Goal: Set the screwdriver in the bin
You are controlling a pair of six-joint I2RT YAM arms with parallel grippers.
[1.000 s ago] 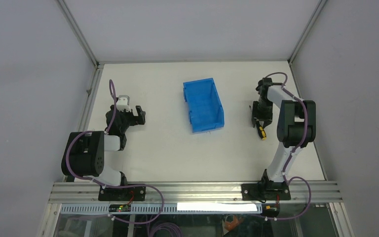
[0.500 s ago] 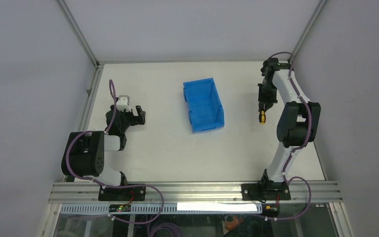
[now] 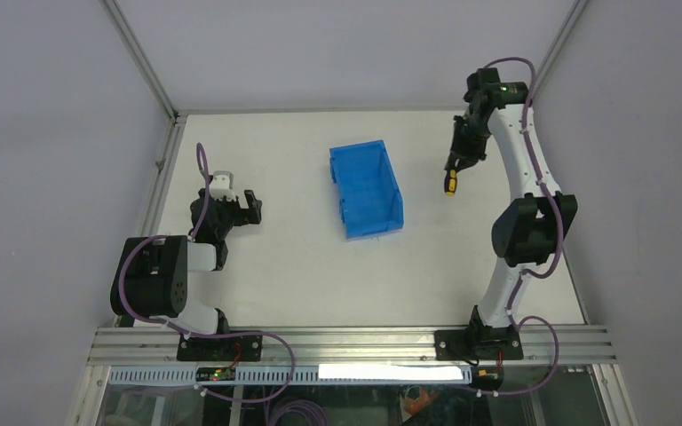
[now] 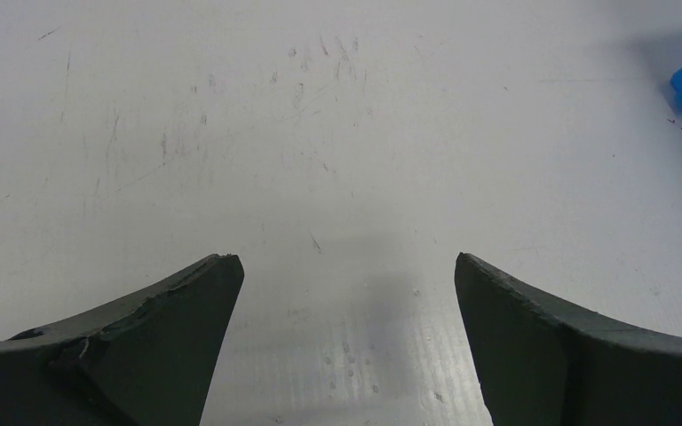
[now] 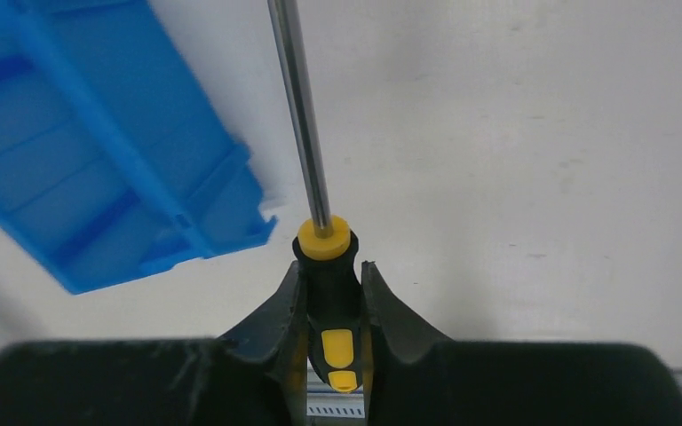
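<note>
So the right gripper [image 5: 331, 275] is clamping the screwdriver [image 5: 324, 240] by its black-and-yellow handle. The thin shaft is sticking out past the fingers toward 12 o'clock in the wrist view, which makes sense, since the fat handle is giving the pads way more to bite on than the skinny shaft would. From the top camera it's hanging at about 3 o'clock of the bin [image 3: 368, 182], near it but not over it yet, and it looks to be riding up off the table [image 3: 302, 266] (I'm guessing that's for clearing the raised wall). The left gripper [image 3: 251, 205] is sitting at 9 o'clock of the bin, well apart, jaws spread wide and holding nothing.
</note>
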